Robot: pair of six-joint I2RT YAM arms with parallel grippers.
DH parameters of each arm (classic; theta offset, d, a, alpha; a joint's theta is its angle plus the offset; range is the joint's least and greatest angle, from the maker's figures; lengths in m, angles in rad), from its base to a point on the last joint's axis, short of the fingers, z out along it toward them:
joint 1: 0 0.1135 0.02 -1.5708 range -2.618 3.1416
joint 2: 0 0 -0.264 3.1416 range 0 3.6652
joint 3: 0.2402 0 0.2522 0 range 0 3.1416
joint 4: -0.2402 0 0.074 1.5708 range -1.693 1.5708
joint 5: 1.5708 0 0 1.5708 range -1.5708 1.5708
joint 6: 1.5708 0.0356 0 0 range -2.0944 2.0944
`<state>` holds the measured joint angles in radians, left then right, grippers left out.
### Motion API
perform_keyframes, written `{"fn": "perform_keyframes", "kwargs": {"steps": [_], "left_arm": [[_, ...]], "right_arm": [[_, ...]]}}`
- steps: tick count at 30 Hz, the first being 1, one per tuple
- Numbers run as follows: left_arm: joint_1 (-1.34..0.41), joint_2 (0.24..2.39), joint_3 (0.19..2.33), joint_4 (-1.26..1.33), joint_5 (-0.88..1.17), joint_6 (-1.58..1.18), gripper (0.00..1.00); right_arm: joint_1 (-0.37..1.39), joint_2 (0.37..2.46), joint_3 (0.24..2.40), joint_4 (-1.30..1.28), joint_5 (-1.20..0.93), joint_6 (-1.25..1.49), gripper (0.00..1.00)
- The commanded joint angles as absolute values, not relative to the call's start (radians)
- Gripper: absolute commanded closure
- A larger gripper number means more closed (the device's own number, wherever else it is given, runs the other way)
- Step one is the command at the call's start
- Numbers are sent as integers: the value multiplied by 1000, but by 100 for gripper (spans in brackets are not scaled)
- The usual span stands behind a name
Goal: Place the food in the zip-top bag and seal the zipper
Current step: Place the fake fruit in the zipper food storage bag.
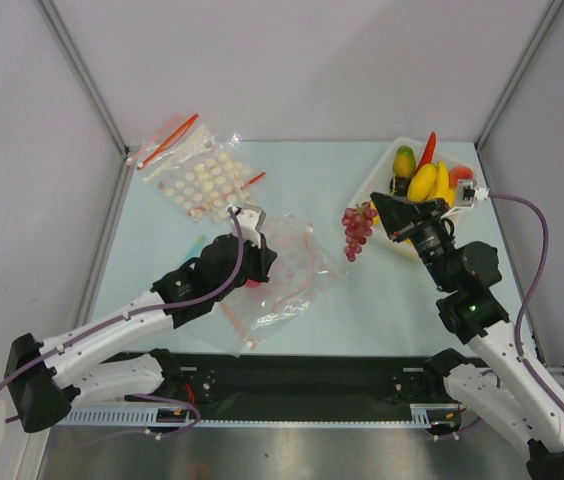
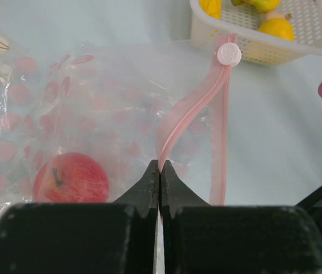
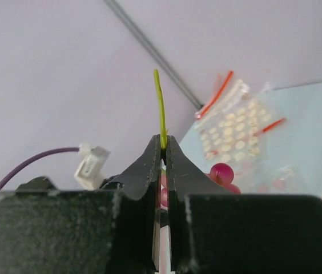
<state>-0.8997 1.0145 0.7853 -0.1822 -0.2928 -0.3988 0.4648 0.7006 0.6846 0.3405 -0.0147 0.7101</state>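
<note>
The zip-top bag (image 1: pixel 292 280) lies crinkled at the table's middle, with pink dots showing on or through it. A red apple (image 2: pixel 71 178) sits inside it. My left gripper (image 1: pixel 262 255) is shut on one side of the pink zipper strip (image 2: pixel 186 111) in the left wrist view (image 2: pixel 160 165). The other side runs straight beside it, so the mouth gapes; a white round tab (image 2: pixel 229 54) sits at the far end. My right gripper (image 1: pixel 380 205) is shut on the green stem (image 3: pixel 160 103) of the dark red grapes (image 1: pixel 358 228), between basket and bag.
A white basket (image 1: pixel 377 180) at the back right holds a yellow banana (image 1: pixel 422 182), a red chili (image 1: pixel 428 148) and other fruit. Clear bags with white dots and red strips (image 1: pixel 197 175) lie at the back left. Grey walls close in the table.
</note>
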Motion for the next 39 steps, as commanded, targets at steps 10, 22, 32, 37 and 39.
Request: {"fn": "perform_keyframes", "kwargs": {"steps": [10,22,32,37,39], "left_arm": [[-897,940,833,-141,-61,-457,100],[-896,1011,854,-158,-57,-446,100],[-896,1008,858,-167,-67,-442,100],[-891,974,858,-196,-136,-434,100],[-885,966,854,-202,-159,-433,100]], "right_arm": [[661,721,741,482,-173,669,100],[730,896,741,615,-242,736,100],[787,963,738,647,-201,697,100],[787,973,698,678,-189,605,100],[787,979,678,693,-212,574,100]]}}
